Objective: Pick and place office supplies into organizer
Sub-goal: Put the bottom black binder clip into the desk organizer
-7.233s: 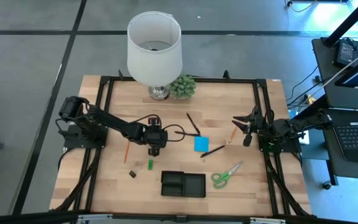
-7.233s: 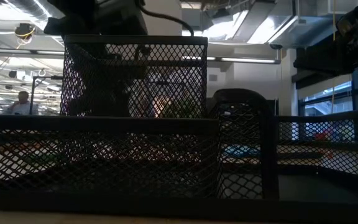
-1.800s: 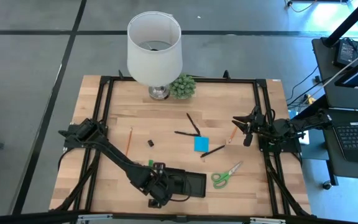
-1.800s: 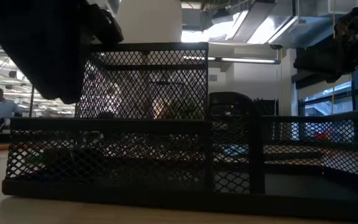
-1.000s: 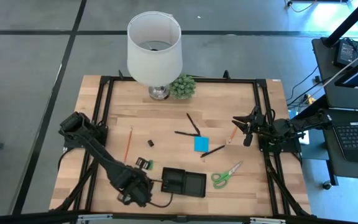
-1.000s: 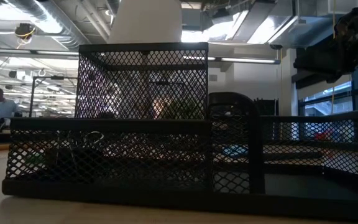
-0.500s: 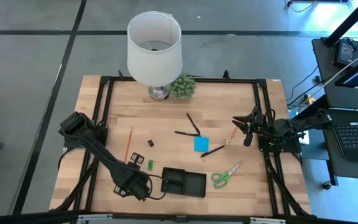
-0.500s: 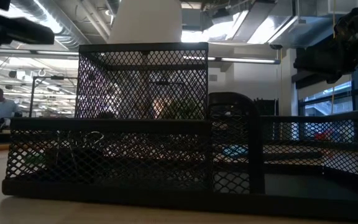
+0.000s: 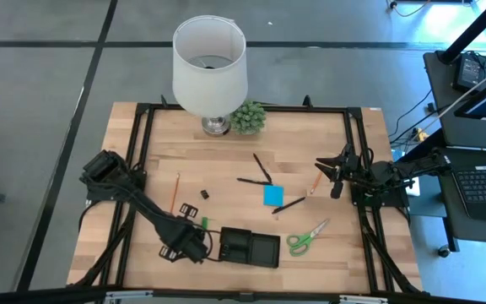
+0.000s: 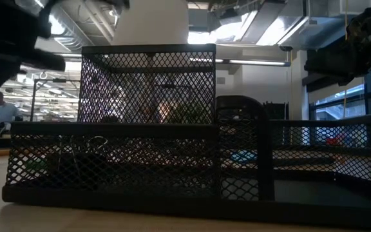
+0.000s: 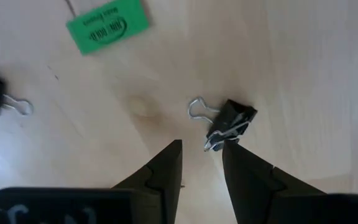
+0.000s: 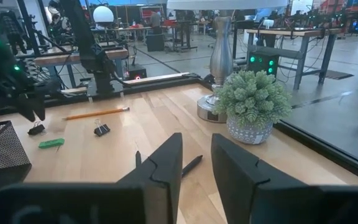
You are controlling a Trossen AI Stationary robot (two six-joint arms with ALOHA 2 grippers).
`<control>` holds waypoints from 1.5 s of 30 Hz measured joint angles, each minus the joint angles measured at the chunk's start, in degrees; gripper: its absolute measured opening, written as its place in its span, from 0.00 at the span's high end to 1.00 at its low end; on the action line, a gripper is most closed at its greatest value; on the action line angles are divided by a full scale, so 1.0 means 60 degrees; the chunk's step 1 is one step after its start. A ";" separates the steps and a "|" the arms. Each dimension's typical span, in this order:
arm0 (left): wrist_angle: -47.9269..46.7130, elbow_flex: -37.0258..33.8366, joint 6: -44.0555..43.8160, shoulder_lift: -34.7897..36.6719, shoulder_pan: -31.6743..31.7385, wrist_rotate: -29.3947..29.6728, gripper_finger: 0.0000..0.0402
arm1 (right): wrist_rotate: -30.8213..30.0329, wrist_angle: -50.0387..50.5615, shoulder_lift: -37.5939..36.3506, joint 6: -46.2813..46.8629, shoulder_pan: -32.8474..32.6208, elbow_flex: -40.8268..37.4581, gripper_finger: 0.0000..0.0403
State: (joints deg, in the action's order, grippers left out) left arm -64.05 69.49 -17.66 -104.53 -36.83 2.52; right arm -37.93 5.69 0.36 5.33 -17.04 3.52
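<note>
My left gripper [image 11: 201, 149] points down, open, just left of the organizer [image 9: 249, 249], a black mesh tray near the front edge. A small black clip [image 11: 232, 121] lies on the wood just past one fingertip, apart from it as far as I can see; the right wrist view shows this clip [image 12: 36, 129] below the fingers. The green piece [image 9: 203, 222] and a second clip [image 9: 203, 194] lie flat farther back. The blue pad [image 9: 272, 195], black pens [image 9: 262, 169], pencils [image 9: 175, 192] and green scissors [image 9: 308, 236] lie on the table. My right gripper [image 12: 196, 143] waits open at the right edge.
A white lamp [image 9: 210, 63] and a small green plant [image 9: 247, 118] stand at the far edge. In the low view the organizer's mesh wall [image 10: 147, 129] fills the picture. Bare wood lies between the clips and the orange pencil.
My left gripper has moved from mid-table toward the front edge and slightly left, over the clip beside the organizer. In the low view the arm has come into the upper left. The organizer has shifted slightly.
</note>
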 joint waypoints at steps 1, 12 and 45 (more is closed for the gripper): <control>0.0034 -0.0083 0.0081 0.0000 0.0042 -0.0118 0.73 | 0.0002 0.0000 0.0000 -0.0002 -0.0002 0.0000 0.78; 0.1181 -0.0257 0.0406 0.0000 0.0104 -0.0349 0.73 | 0.0004 0.0004 0.0000 -0.0184 0.0000 0.0002 0.78; 0.1227 -0.0928 -0.0108 -0.0007 0.0104 -0.0674 0.83 | 0.0001 0.0003 -0.0003 -0.0241 0.0000 0.0002 0.78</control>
State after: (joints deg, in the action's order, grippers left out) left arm -56.69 63.92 -18.31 -104.57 -36.21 -1.52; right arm -37.93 5.71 0.34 3.89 -17.04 3.53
